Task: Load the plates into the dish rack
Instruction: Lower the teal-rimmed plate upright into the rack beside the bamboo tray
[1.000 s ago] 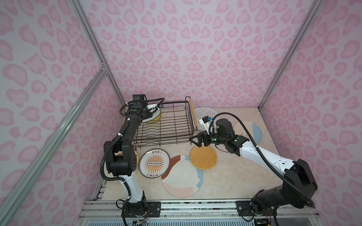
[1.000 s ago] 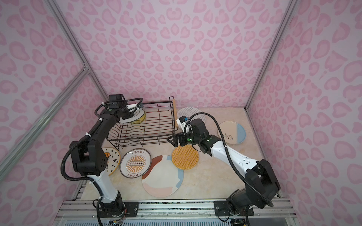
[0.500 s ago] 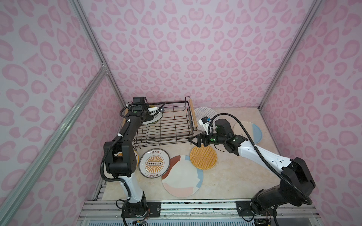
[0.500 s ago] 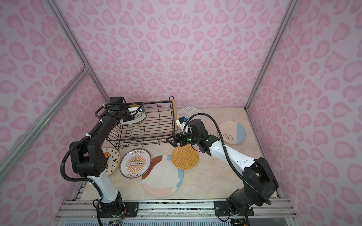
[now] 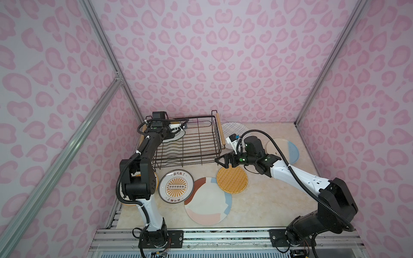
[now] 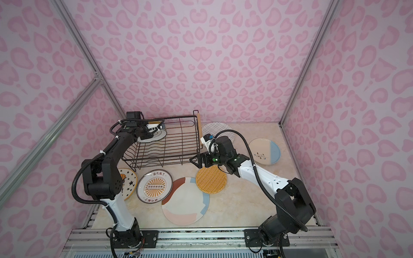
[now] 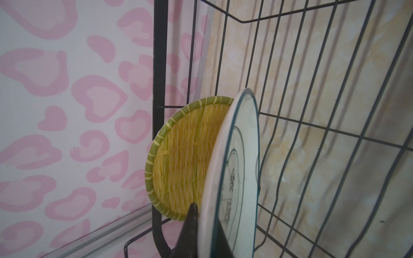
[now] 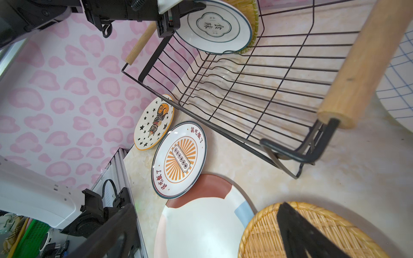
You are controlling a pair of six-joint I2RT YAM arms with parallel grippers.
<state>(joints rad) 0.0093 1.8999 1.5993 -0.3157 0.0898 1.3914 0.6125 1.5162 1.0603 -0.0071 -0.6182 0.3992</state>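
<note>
The black wire dish rack (image 5: 196, 143) (image 6: 178, 143) stands at the back left. In its far left corner my left gripper (image 5: 176, 130) (image 7: 206, 216) is shut on the rim of a white plate with a black flower outline (image 7: 237, 156) (image 8: 214, 26). That plate leans beside a yellow-green weave plate (image 7: 185, 156) standing at the rack's end. My right gripper (image 5: 221, 162) (image 8: 205, 223) hangs open by the rack's near right corner, over the far edge of the orange weave plate (image 5: 232, 182) (image 8: 268, 234), holding nothing.
Flat on the table lie a pastel-patch plate (image 5: 207, 203), a sunburst plate (image 5: 176, 186), a star plate (image 6: 128, 183) partly behind the left arm, a blue-cream plate (image 5: 282, 150) and a grid plate (image 5: 234, 129) behind the rack's wooden handle (image 5: 220, 131).
The left gripper has tipped the flower-outline plate and shifted it slightly within the rack's far corner. The right gripper has edged a little toward the rack and stays open.
</note>
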